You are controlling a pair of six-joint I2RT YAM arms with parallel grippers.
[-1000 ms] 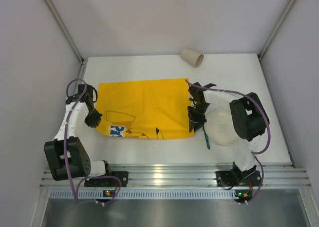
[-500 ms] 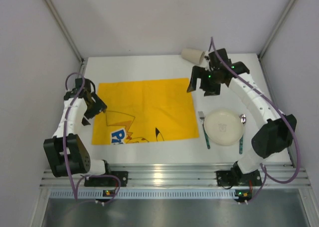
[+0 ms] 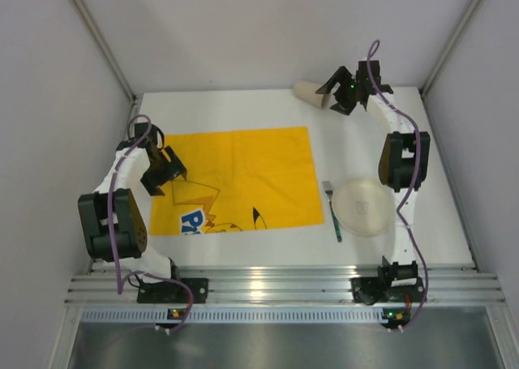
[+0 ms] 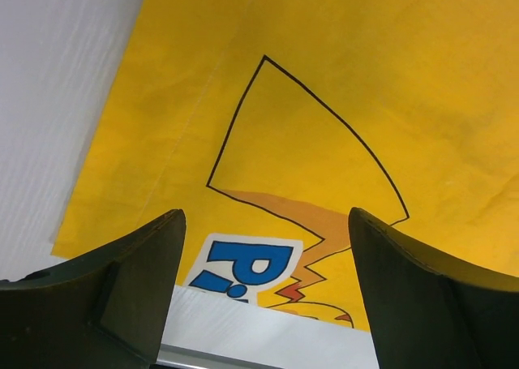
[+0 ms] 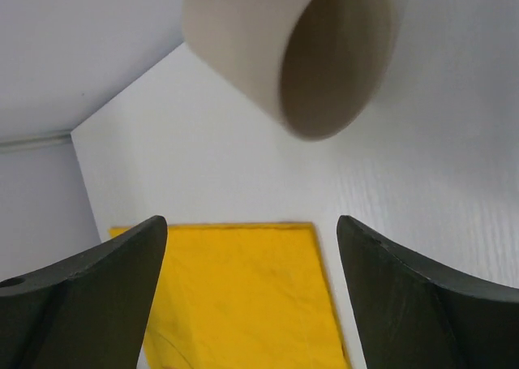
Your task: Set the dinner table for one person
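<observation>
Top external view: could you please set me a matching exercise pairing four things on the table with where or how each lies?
1 paper cup
2 yellow cloth mat
3 white plate
4 fork

a between mat and plate
b on its side, far edge
c spread flat, left of centre
d just right of the fork

Pairs: 1-b, 2-c, 3-d, 4-a

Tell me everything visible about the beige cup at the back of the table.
The cup is plain matte beige, tapered and paper-like, with no handle or print. It lies empty on its side on the white dinner table near the far edge, beyond a corner of the yellow mat. Its mouth faces the right gripper, which is open and short of it.
</observation>
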